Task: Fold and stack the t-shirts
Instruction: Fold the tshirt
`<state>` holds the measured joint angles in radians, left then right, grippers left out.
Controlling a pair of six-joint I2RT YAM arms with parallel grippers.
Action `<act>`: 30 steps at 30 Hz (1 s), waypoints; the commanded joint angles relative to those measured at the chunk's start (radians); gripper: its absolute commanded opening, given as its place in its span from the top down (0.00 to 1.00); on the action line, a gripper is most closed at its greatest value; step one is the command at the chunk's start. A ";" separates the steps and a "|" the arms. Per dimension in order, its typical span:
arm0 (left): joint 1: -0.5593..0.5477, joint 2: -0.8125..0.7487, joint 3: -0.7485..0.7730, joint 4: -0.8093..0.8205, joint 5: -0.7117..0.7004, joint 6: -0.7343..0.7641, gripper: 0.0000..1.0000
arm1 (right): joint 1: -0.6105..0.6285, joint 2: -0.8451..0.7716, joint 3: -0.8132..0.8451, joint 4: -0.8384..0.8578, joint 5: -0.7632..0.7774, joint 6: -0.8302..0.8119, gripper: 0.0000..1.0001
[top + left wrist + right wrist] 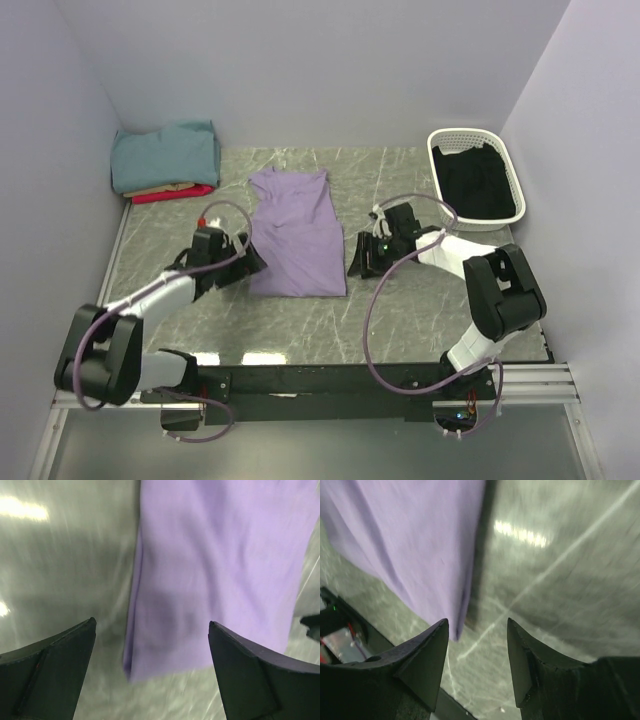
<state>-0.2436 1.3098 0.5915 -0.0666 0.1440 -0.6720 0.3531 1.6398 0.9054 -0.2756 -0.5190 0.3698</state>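
On the bench, at its middle, the lavender t-shirt lies flat in a long strip. The left hand, spread wide and empty, is at its near left edge. The right hand, partly parted and empty, is just off its near right corner.

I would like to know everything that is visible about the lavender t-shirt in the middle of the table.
The lavender t-shirt is soft, plain cloth, lightly wrinkled. It is folded lengthwise into a long narrow shape, slightly wider at the near end, and lies flat on the grey marbled table between the two arms. The open left claw is at its near left corner, the open right claw beside its near right corner; neither grips it.
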 commanded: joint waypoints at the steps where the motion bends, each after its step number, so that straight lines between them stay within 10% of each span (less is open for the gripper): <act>1: -0.054 -0.154 -0.123 0.027 0.023 -0.084 0.01 | 0.023 -0.057 -0.080 0.072 -0.082 0.034 0.43; 11: -0.056 -0.342 -0.295 0.115 0.043 -0.120 0.01 | 0.075 -0.060 -0.178 0.242 -0.162 0.129 0.40; 25: -0.057 -0.144 -0.291 0.260 0.091 -0.116 0.01 | 0.110 0.054 -0.132 0.319 -0.157 0.172 0.40; 30: -0.057 -0.106 -0.308 0.304 0.126 -0.138 0.44 | 0.113 0.060 -0.138 0.315 -0.145 0.170 0.41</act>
<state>-0.2981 1.1660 0.2932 0.2264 0.2237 -0.8059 0.4561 1.6871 0.7483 0.0139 -0.6842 0.5423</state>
